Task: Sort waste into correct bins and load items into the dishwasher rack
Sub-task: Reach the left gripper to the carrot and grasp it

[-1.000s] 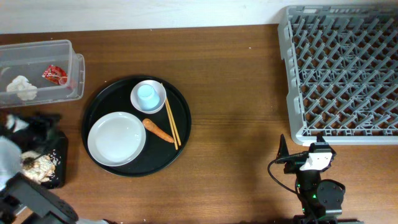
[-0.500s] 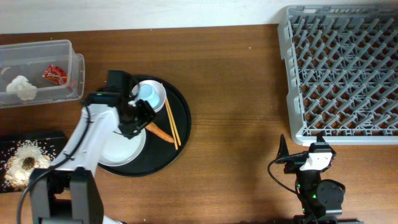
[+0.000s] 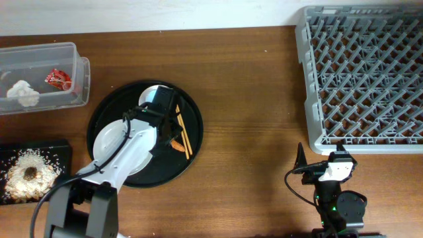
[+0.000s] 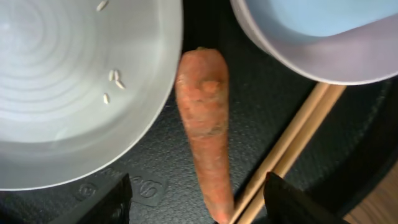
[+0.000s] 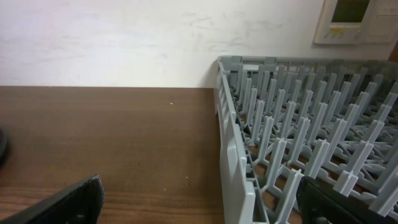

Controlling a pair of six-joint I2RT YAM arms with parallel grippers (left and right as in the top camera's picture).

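Note:
My left gripper is open and hovers low over the round black tray, its fingers on either side of the orange carrot piece, which also shows in the overhead view. The carrot lies between the white plate and the two chopsticks. The plate holds a few rice flakes. The white cup with the blue inside is just beyond the carrot. The clear tub holds the red-and-white wrapper and the white tissue. The black box holds rice flakes and a brown lump. My right gripper is open and empty beside the grey dishwasher rack.
The round black tray sits left of centre on the brown wooden table. The rack fills the back right corner. The right arm rests at the front edge, below the rack. A white wall runs behind the table.
My left arm has swung right, from the black box at the front left to the tray. It now hovers over the carrot. The right arm has not moved.

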